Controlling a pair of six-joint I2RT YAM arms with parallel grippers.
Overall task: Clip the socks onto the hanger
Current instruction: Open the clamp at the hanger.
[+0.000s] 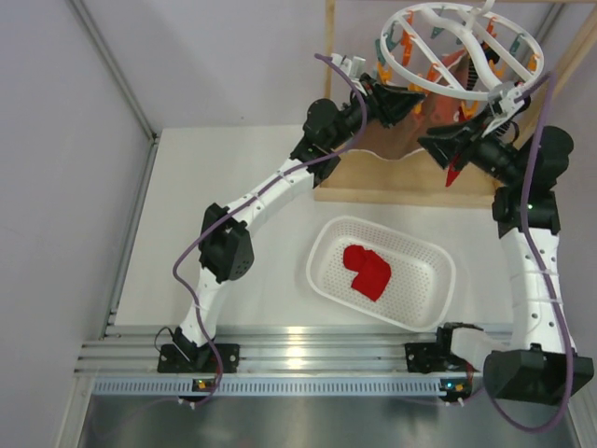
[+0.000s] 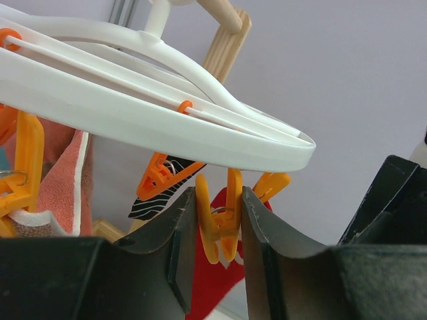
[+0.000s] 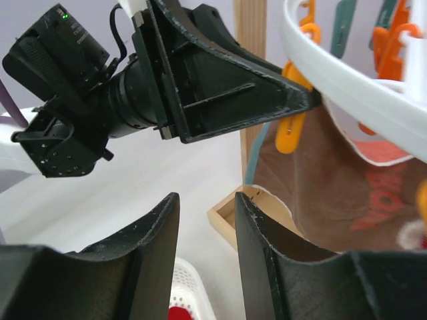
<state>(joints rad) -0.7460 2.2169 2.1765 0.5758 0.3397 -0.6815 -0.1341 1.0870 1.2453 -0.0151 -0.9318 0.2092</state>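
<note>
- As the left gripper reaches up under the ring, we see its two fingers pressed on an orange clip, which fills the narrow gap between them.
- This clip hangs from the white ring of the hanger, and the ring passes directly above the left fingers.
- A red sock hangs just behind and below the pinched clip; we cannot tell if the mouth of the clip bites it.
- To the left of this gripper and a little higher, another orange clip holds a black striped sock, and farther to the left hangs a salmon sock.
- The right gripper has its fingers apart with nothing between them. It faces the left gripper, and the ring of the hanger is up on its right side.
- Well below both grippers, down on the table, a second red sock lies inside the white basket.
</note>
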